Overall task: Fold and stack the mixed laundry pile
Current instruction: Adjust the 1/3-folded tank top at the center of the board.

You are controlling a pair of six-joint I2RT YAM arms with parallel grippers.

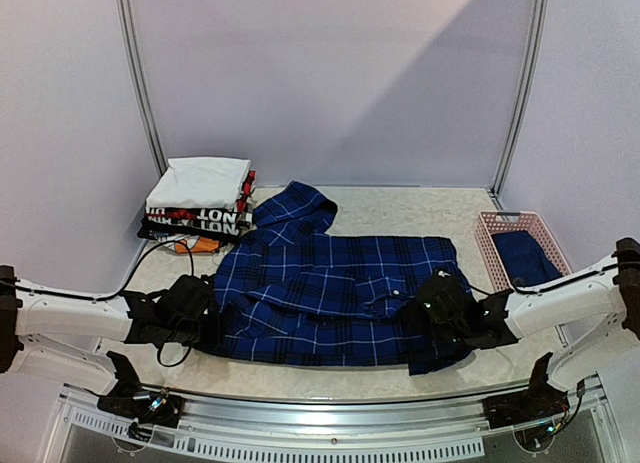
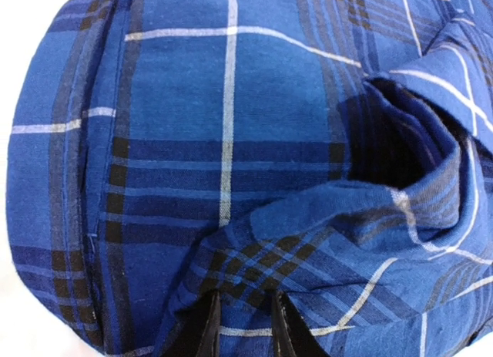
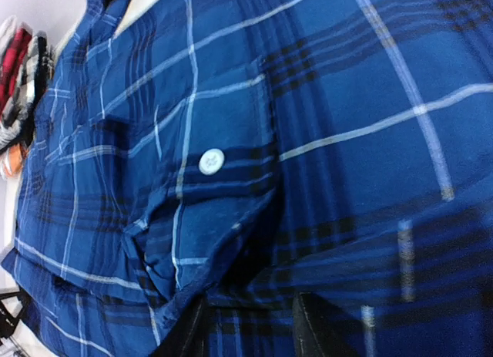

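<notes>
The left end effector pinches a fold of the plaid shirt — soft, light and floppy, lying flat between both arms. The right end effector hangs part open just over it. Best to grab edges or corners, I think.

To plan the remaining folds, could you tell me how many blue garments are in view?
2: the plaid shirt spread across the table, and a navy garment in the pink basket at right. Others may be hidden beneath it.
</notes>
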